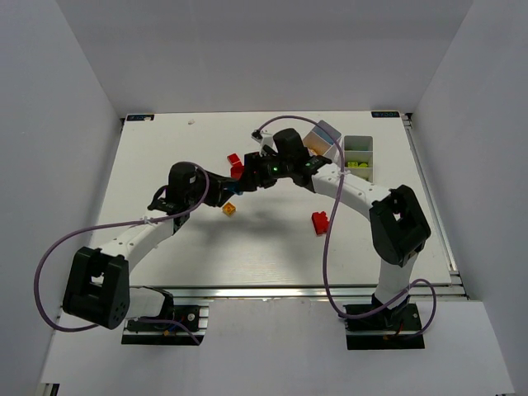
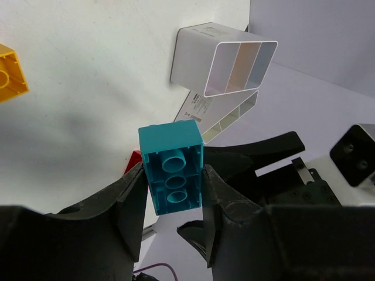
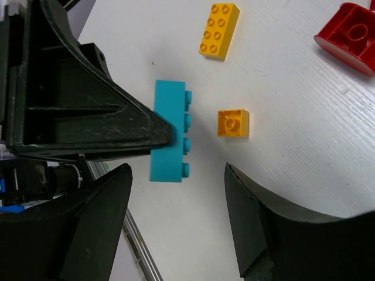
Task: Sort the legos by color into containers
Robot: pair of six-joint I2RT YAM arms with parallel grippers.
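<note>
Nearest the arm bases, one red brick [image 1: 320, 223] and one orange brick [image 1: 229, 209] lie loose on the table [image 1: 165, 157], well apart. Beyond them the two wrists meet over mid-table.

The left gripper [image 2: 174, 175] is clamped on the cyan brick [image 2: 171, 158], one finger on each long side, with the hollow underside facing its camera. The brick appears held clear of the surface. The right gripper [image 3: 177, 168] stands with jaws apart, straddling the same brick without touching it.

Judgement: a hand-over from left to right is in hand, since the containers stand on the right arm's side. To do it well, the right fingers should close squarely on faces the left fingers leave free. The left should let go only once that grip is firm. The free faces are narrow and crowded, so a skewed closing could twist the brick out.

Farther off, a yellow brick [image 3: 218, 31] and more red bricks [image 1: 235, 162] lie loose. Farthest, the angled container [image 1: 326, 130] stands with its mouth up, just beside the upright tray [image 1: 358, 139] holding lime bricks [image 1: 356, 165]. Whether a cyan compartment exists cannot be told.
</note>
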